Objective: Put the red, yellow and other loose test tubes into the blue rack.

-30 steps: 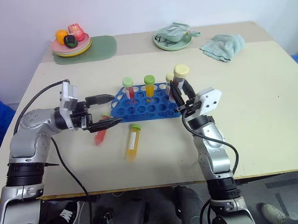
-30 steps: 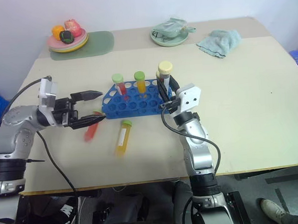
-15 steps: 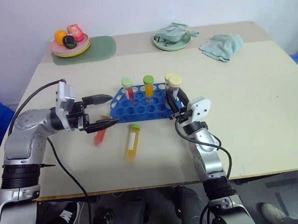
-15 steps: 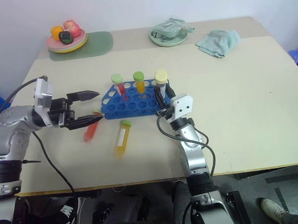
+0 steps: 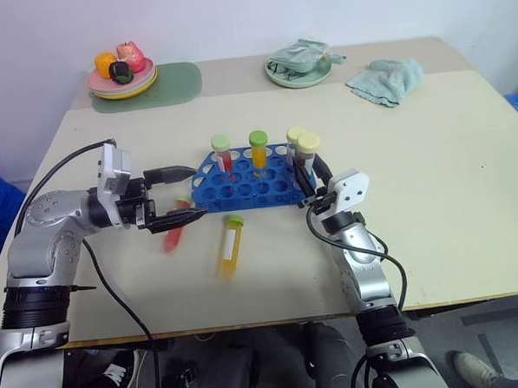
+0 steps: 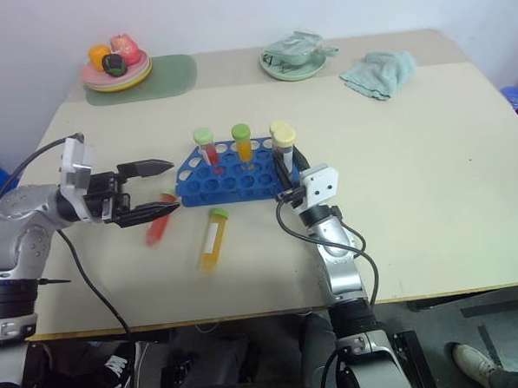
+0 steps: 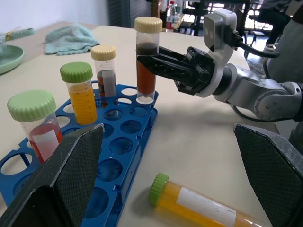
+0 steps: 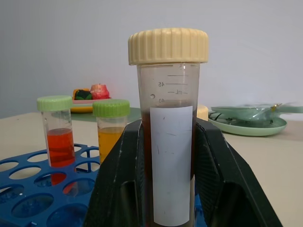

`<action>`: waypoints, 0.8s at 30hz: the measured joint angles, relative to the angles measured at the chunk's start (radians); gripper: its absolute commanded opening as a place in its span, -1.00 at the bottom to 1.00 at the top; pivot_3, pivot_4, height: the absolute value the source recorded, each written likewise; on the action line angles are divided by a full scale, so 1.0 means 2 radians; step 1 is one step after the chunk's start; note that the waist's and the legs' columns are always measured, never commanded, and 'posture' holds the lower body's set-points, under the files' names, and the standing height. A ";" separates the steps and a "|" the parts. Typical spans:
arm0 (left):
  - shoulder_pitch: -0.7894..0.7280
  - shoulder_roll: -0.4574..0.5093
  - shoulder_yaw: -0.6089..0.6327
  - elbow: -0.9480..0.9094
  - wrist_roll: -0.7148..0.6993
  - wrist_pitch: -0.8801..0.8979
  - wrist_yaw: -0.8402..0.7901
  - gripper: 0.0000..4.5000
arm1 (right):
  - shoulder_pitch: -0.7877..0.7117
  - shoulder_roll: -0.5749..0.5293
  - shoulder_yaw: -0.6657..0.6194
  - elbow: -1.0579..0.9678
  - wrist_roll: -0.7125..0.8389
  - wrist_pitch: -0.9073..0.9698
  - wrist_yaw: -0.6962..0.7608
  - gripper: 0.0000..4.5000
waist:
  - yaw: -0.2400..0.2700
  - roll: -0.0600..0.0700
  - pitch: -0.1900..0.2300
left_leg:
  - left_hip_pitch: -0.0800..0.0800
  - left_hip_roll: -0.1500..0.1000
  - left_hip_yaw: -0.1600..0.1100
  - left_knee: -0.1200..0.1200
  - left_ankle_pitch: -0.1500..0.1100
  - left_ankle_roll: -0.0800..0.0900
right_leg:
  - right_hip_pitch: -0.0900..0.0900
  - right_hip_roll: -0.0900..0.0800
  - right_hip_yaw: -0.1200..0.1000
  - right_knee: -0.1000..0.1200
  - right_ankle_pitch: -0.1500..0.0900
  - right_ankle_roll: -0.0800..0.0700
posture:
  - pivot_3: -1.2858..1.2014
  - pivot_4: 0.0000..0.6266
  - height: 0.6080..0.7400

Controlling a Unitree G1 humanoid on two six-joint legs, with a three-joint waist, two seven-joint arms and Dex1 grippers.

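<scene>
The blue rack (image 5: 246,188) lies mid-table with a green-capped red tube (image 5: 223,153), a green-capped yellow tube (image 5: 258,149) and a cream-capped tube (image 5: 294,142) standing in it. My right gripper (image 8: 168,128) is shut on a cream-capped dark-brown tube (image 5: 309,150), upright with its lower end just above the rack's right end. My left gripper (image 5: 198,192) hangs open just left of the rack, above a loose red tube (image 5: 173,236) lying on the table. A loose yellow tube (image 5: 230,246) with a green cap lies in front of the rack.
At the back left, a plate of toy fruit (image 5: 122,72) sits by a green mat (image 5: 168,82). A green dish (image 5: 300,61) and a teal towel (image 5: 388,79) lie at the back right. Bare tabletop stretches to the right of the rack.
My right gripper has come down with the dark-brown tube, lowering it toward the rack's right end. The left arm has stayed put.
</scene>
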 measured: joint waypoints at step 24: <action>0.011 0.001 0.003 -0.011 -0.009 0.002 0.007 1.00 | -0.006 0.001 0.008 0.039 0.017 -0.010 0.019 0.16 | -0.001 0.000 0.000 | 0.000 0.000 0.000 0.000 0.000 0.000 | 0.000 0.001 0.001 0.000 0.000 0.000 | 0.03 -0.52 1.00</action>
